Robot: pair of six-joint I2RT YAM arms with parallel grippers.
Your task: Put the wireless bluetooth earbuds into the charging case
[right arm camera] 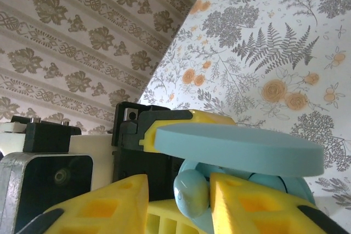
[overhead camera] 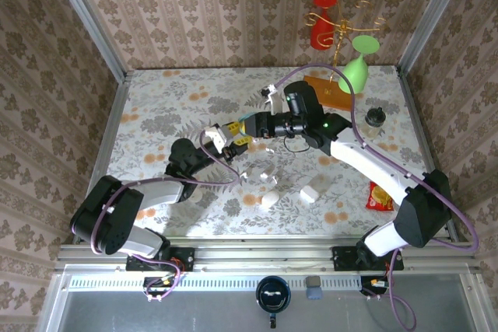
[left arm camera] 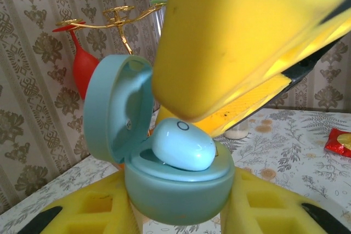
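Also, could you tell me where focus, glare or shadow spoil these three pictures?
Left wrist view: the big yellow finger is out of focus, its lower edge in shadow; the earbud in the charging case is in fair focus, with slight sheen. Right wrist view: the near fingers are blurred, the wallpaper crisp. Top external view: even light, soft shadows on the table.

No legible text; only a small ring mark [left arm camera: 183, 126] on the earbud [left arm camera: 184, 147].
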